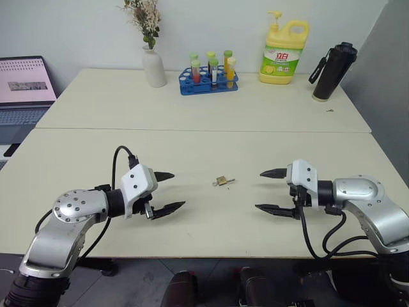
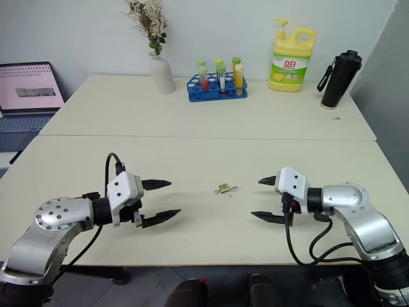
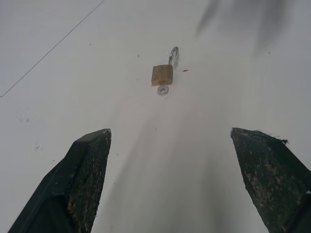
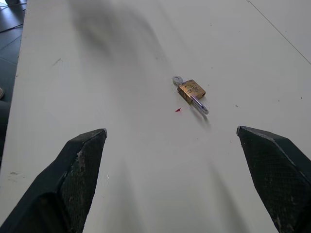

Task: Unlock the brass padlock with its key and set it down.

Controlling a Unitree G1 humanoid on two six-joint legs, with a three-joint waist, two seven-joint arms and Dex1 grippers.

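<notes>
The brass padlock (image 1: pixel 221 181) lies flat on the cream table (image 1: pixel 192 147), midway between my two grippers and touched by neither. Its silver shackle (image 3: pixel 174 53) sticks out of one end. The key (image 3: pixel 163 90) shows as a small silver head right against the opposite end of the body. My left gripper (image 1: pixel 177 190) hovers just over the table to the left of the lock, open and empty, pointing at it. My right gripper (image 1: pixel 259 190) mirrors it from the right, also open and empty.
Along the far edge stand a white vase of dried flowers (image 1: pixel 153 64), a blue rack of test tubes (image 1: pixel 208 80), a yellow detergent bottle (image 1: pixel 284 54) and a black flask (image 1: pixel 332 70). A laptop (image 1: pixel 22 86) sits off the table's left. A seam (image 1: pixel 192 130) joins two tabletops.
</notes>
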